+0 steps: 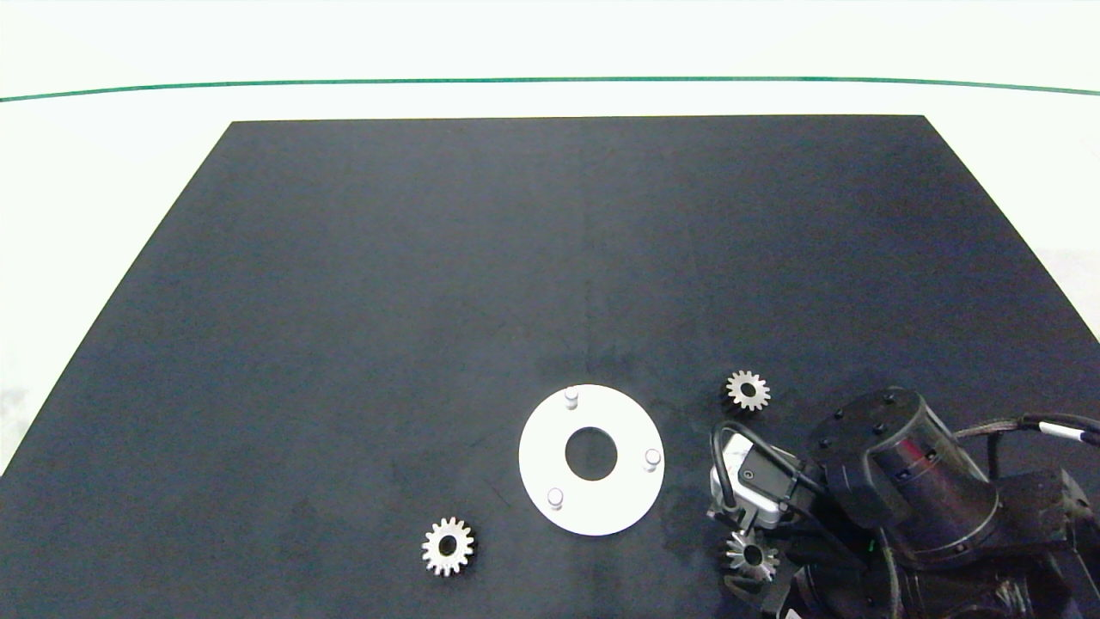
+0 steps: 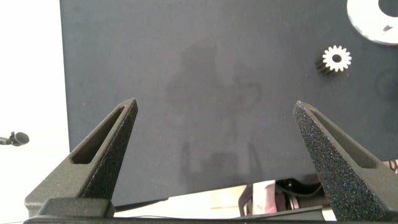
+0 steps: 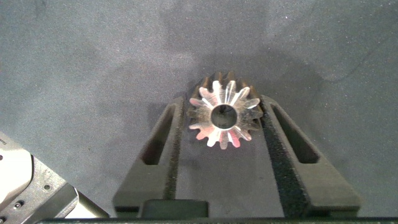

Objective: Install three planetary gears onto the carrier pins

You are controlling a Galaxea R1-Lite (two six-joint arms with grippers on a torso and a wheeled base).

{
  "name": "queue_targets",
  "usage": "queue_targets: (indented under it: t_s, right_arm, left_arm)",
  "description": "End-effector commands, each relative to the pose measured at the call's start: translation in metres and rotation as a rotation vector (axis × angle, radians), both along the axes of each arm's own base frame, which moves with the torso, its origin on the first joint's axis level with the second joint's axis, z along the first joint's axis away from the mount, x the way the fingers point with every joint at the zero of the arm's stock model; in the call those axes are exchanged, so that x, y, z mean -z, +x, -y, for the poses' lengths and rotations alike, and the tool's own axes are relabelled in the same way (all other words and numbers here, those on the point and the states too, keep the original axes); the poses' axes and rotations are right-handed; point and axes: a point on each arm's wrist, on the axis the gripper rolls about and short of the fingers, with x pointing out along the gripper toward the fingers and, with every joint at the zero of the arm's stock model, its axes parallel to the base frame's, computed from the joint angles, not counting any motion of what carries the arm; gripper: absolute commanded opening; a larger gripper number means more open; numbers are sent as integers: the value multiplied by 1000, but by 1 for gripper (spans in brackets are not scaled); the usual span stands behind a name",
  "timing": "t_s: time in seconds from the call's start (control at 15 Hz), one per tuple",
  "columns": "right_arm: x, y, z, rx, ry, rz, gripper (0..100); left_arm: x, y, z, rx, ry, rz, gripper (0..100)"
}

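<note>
Planetary gear (image 3: 224, 116) sits pinched between the right gripper (image 3: 224, 124) fingers, half-hidden overhead; left gripper (image 2: 214, 118) spread wide.

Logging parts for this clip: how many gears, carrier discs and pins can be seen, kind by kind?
Planetary gears: 3, at, and between the right gripper fingers.
White carrier disc: 1
Carrier pins: 3, all bare, at.
Total: 7
</note>
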Motion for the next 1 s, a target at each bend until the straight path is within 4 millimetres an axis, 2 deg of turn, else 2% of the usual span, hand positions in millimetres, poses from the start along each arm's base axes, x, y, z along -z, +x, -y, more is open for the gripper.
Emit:
queue_targets:
  t_s: [0.07,1.0]
  right_arm:
    - [0,0,0,-1,-1,0,40]
    - [-1,5,5,27,-2,4,13]
  left_arm:
    - [-1,-1,0,1,1,3,100]
    - [3,5,0,8,4,-42,100]
